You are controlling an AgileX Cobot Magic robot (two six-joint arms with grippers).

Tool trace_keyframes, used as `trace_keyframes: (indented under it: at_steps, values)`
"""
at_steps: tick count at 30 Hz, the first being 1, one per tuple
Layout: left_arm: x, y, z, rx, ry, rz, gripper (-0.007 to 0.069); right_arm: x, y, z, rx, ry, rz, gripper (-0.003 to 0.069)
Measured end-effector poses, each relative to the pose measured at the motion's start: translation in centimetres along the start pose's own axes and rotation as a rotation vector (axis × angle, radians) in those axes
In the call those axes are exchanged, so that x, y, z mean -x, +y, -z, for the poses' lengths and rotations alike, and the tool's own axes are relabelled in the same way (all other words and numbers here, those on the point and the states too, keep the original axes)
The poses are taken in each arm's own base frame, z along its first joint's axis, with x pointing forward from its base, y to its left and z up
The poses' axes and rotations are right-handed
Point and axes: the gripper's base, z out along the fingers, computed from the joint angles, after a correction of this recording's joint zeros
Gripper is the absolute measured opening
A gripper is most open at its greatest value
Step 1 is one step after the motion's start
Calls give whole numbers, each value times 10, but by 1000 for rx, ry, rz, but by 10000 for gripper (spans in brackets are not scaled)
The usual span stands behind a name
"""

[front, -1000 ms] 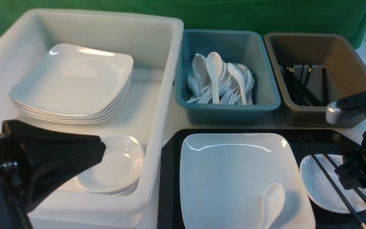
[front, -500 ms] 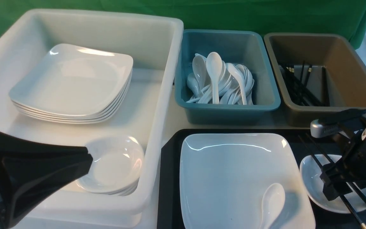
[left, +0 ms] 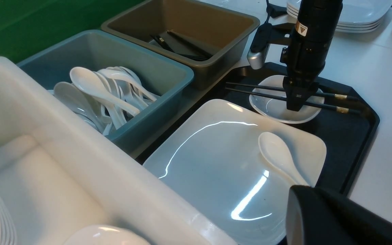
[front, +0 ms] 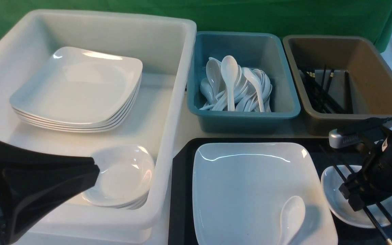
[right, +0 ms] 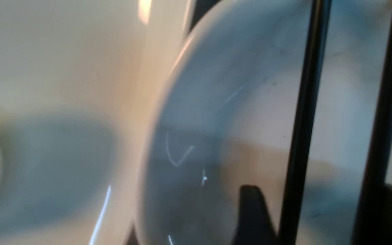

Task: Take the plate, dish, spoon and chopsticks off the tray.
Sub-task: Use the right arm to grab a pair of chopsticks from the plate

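Logging from front camera. Finding right gripper [front: 357,200] down over dish [front: 339,199], at 3 o'clock of plate [front: 250,190]. Seeing jaws standing parted around both chopsticks [right: 301,119], not closed on them. Noting chopsticks lying across dish, running roughly 11 to 5 o'clock, with gold-banded ends at 5. Spotting spoon [front: 291,217] resting in plate's 5 o'clock corner. Recording plate, dish, spoon and chopsticks all sitting on tray [front: 180,190]. Placing left gripper [front: 87,172] at 9 o'clock of tray, over white tub [front: 179,68]. Failing to tell how far it is opening.
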Motion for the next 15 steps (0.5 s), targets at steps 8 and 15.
trace_keyframes:
  at_steps: [8, 15]
  values:
    - [0, 0, 0, 2, 3, -3, 13, -1, 0, 0, -2, 12, 7, 204]
    - [0, 0, 0, 2, 4, -4, 13, -1, 0, -2, -3, 19, 25, 185]
